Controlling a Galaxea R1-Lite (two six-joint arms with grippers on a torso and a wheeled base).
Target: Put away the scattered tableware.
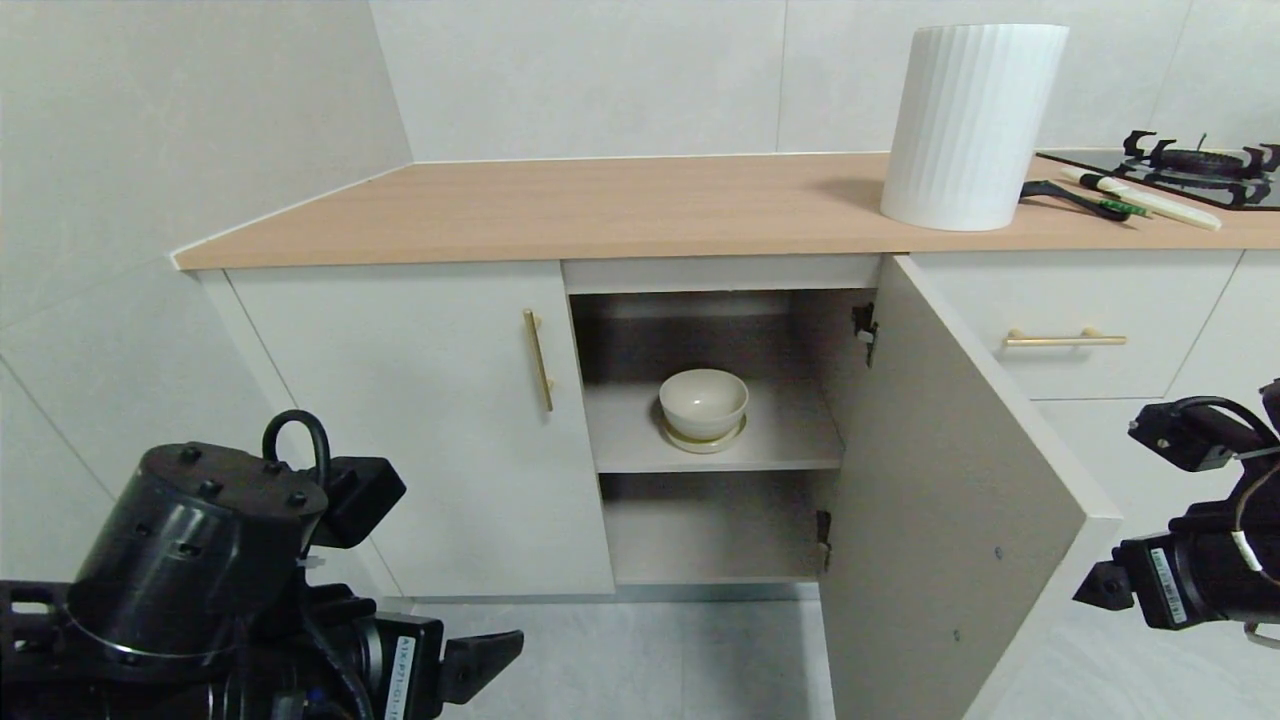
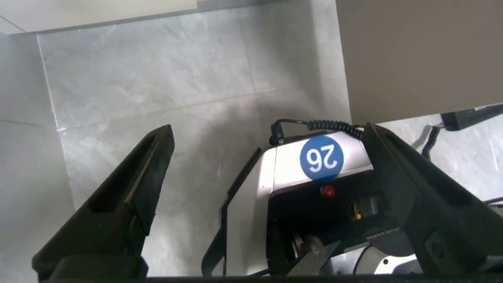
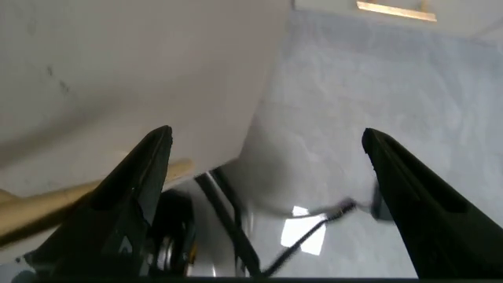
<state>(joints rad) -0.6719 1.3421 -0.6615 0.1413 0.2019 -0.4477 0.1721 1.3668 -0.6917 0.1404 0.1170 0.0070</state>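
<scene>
Head view: a cream bowl (image 1: 703, 400) sits on a small plate (image 1: 703, 441) on the upper shelf (image 1: 790, 430) of the open cupboard at frame centre, and the cupboard door (image 1: 950, 480) stands out at the right. At upper right, a white ribbed canister (image 1: 970, 125) stands on the worktop (image 1: 600, 205).

Left wrist view: the left gripper (image 2: 267, 157) hangs over grey floor tiles (image 2: 157, 79), fingers wide, holding nothing.

Right wrist view: the right gripper (image 3: 267, 153) also has its fingers wide and empty.

I see a white ribbed bin (image 1: 970, 125) on the wood surface (image 1: 600, 205), stove burner (image 1: 1200, 160) just beside, gold drawer handle (image 1: 1065, 339) below.
</scene>
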